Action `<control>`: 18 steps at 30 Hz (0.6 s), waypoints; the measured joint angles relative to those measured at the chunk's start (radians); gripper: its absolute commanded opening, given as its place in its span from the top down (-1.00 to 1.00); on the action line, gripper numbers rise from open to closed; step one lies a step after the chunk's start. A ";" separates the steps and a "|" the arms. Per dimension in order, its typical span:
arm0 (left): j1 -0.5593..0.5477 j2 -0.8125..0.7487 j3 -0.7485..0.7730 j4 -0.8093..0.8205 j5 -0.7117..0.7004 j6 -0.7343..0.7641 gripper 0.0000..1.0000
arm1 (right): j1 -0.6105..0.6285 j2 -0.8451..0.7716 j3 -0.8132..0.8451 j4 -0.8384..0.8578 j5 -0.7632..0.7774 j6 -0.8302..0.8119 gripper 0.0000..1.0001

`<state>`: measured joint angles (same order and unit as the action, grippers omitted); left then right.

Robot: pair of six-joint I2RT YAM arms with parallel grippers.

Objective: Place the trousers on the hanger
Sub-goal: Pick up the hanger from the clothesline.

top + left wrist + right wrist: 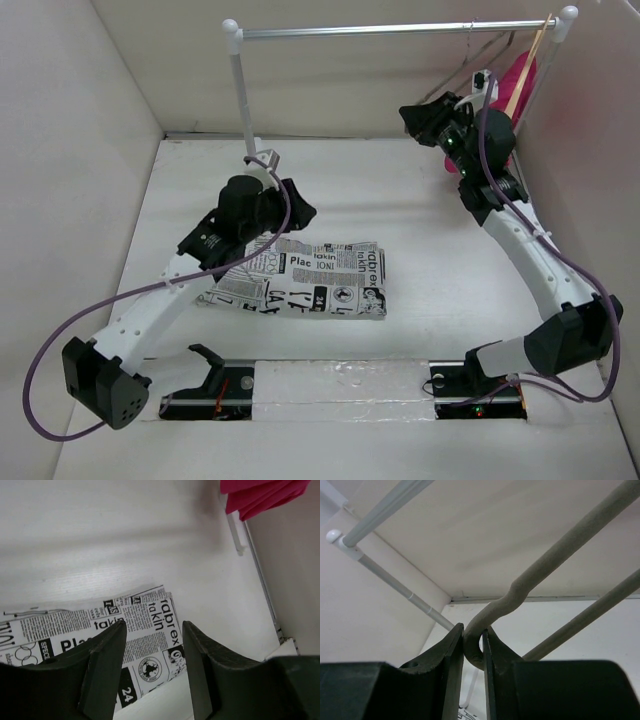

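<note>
The trousers (310,280), white with black newspaper print, lie folded flat on the table. My left gripper (303,213) hovers open well above their far edge. In the left wrist view the print (150,630) shows between my spread fingers (107,655), which touch nothing. My right gripper (412,115) is raised near the rail's right end. In the right wrist view it (472,632) is shut on the bent corner of the grey wire hanger (555,550). The hanger's thin wire (480,62) slants up toward the rail.
A metal rail (400,28) on white posts spans the back. At its right end a pale wooden hanger (527,65) carries a pink garment (520,85), which also shows in the left wrist view (260,495). Walls close in the left, back and right.
</note>
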<state>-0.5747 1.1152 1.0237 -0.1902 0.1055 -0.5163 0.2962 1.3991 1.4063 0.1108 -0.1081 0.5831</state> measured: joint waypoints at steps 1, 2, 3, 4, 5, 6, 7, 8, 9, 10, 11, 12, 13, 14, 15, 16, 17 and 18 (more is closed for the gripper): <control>0.000 0.005 0.029 0.000 0.000 0.000 0.03 | 0.000 -0.009 -0.008 -0.004 -0.007 -0.008 1.00; 0.000 0.008 0.055 -0.008 0.006 -0.001 0.01 | -0.004 -0.018 -0.018 -0.002 -0.020 -0.015 1.00; 0.000 0.012 0.081 -0.017 0.013 -0.003 -0.06 | -0.008 -0.030 -0.031 -0.002 -0.033 -0.023 1.00; 0.000 0.018 0.113 -0.024 0.021 -0.005 -0.08 | -0.009 -0.041 -0.043 -0.005 -0.044 -0.031 1.00; 0.000 0.025 0.146 -0.029 0.029 -0.006 -0.10 | -0.010 -0.053 -0.056 -0.011 -0.057 -0.039 1.00; 0.000 0.031 0.179 -0.031 0.038 -0.009 -0.11 | -0.011 -0.064 -0.068 -0.020 -0.069 -0.051 1.00; 0.000 0.036 0.209 -0.036 0.046 -0.010 -0.11 | -0.011 -0.073 -0.077 -0.029 -0.080 -0.064 1.00; 0.000 0.044 0.242 -0.040 0.055 -0.013 -0.12 | -0.010 -0.084 -0.087 -0.042 -0.089 -0.078 1.00; 0.000 0.053 0.274 -0.040 0.065 -0.014 -0.12 | -0.010 -0.095 -0.098 -0.051 -0.097 -0.092 1.00; 0.000 0.061 0.306 -0.042 0.074 -0.016 -0.12 | -0.009 -0.111 -0.116 -0.062 -0.106 -0.106 1.00; 0.000 0.071 0.336 -0.042 0.083 -0.017 -0.12 | -0.008 -0.131 -0.142 -0.072 -0.117 -0.120 1.00; 0.000 0.082 0.365 -0.043 0.090 -0.019 -0.12 | -0.007 -0.150 -0.163 -0.083 -0.128 -0.133 1.00; 0.000 0.094 0.391 -0.042 0.098 -0.019 -0.12 | -0.007 -0.169 -0.186 -0.098 -0.138 -0.147 1.00; 0.000 0.108 0.415 -0.042 0.105 -0.021 -0.12 | -0.007 -0.187 -0.206 -0.117 -0.149 -0.162 1.00; 0.000 0.122 0.435 -0.041 0.113 -0.023 -0.14 | -0.005 -0.204 -0.220 -0.142 -0.159 -0.181 1.00; 0.000 0.138 0.454 -0.041 0.121 -0.024 -0.16 | 0.000 -0.217 -0.230 -0.163 -0.164 -0.198 1.00; 0.000 0.159 0.473 -0.038 0.129 -0.026 -0.16 | 0.003 -0.233 -0.242 -0.195 -0.167 -0.219 1.00; 0.000 0.182 0.490 -0.040 0.142 -0.031 -0.16 | 0.009 -0.248 -0.249 -0.217 -0.170 -0.239 1.00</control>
<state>-0.5747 1.2968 1.5139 -0.2302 0.2478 -0.5476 0.3054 1.1507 1.1568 -0.1062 -0.2779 0.3439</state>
